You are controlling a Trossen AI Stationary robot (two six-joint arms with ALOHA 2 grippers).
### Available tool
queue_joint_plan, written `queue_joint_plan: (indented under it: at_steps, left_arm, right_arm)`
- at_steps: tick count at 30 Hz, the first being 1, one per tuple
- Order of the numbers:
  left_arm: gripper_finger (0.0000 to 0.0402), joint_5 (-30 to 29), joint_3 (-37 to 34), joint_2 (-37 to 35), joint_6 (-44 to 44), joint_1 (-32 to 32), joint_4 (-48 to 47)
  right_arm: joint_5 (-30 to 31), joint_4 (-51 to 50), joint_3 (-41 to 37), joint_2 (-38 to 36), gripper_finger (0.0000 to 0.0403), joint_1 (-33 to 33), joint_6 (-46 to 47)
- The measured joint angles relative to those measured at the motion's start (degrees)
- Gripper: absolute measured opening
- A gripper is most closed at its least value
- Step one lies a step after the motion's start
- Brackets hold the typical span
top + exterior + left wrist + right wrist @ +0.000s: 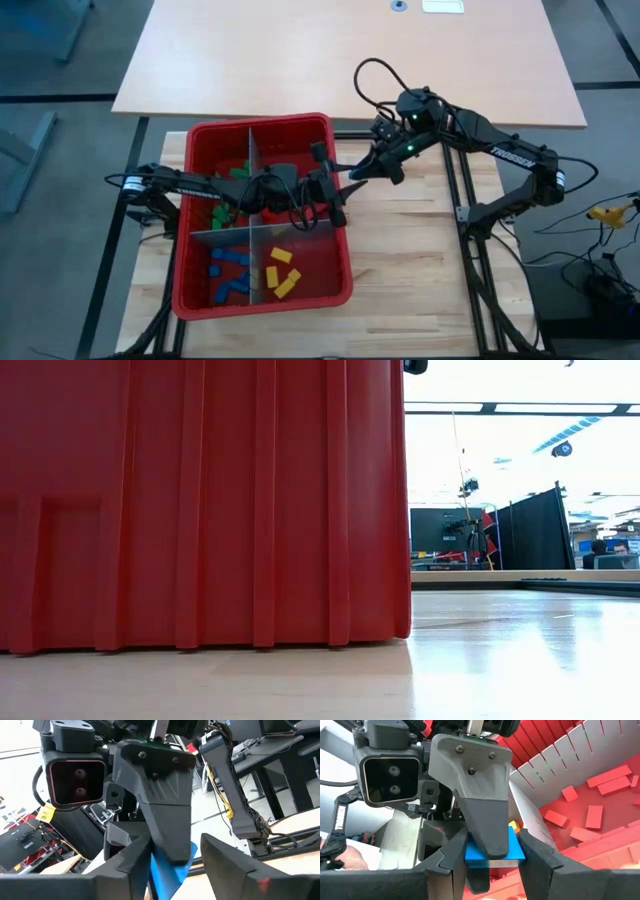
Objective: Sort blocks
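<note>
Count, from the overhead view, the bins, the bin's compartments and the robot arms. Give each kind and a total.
Bin: 1
Compartments: 4
Arms: 2
Total: 7

Glossy red plastic bin (200, 510), pale wood table (420, 260)

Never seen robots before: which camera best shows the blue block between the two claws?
The right wrist view: the blue block shows broad and close. The left wrist view shows less; high and low views, nothing.
</note>
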Motion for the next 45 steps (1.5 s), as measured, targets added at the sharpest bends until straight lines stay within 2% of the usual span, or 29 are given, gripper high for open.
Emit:
queue_joint_plan:
  at_steps: [8, 17, 21, 29, 32, 37, 41, 45]
  left_arm:
    - [0.0072, -0.07, 0.00, 0.02, 0.50, 0.00, 0.38]
    - [0.0071, -0.04, 0.00, 0.02, 0.14, 0.00, 0.36]
    - [0.0070, -0.02, 0.00, 0.02, -0.29, 0.00, 0.40]
    - [0.0067, 0.20, 0.26, -0.79, -0.85, -0.44, 0.77]
    - [0.0067, -0.70, -0.02, -1.54, -0.81, -1.37, -4.61]
    - [0.0067, -4.62, 0.00, -5.31, -2.69, -3.43, -18.72]
    - [0.0067, -5.63, -0.04, -8.31, -7.78, -5.88, -31.49]
    - [0.0067, -10.05, 0.00, -13.76, -16.39, -9.77, -46.07]
  right_arm:
    - [-0.26, -0.08, 0.00, 0.00, 0.0121, 0.61, 1.15]
    - [-0.27, -0.03, 0.00, -0.02, 0.0122, 0.71, 1.94]
    - [-0.46, 0.27, 0.00, -0.02, 0.0134, 0.71, 1.83]
    - [-1.76, 7.61, -0.04, -0.48, 0.0154, 0.71, 2.24]
    - [-2.09, 9.03, 0.07, -0.92, 0.0152, 0.25, 2.13]
    - [-1.76, 12.80, 0.07, -1.07, 0.0147, -0.53, 2.20]
    - [-1.76, 14.50, 0.07, -2.03, 0.0146, -1.73, 2.17]
    - [-1.30, 14.15, 0.07, -2.38, 0.0148, -3.14, 0.74]
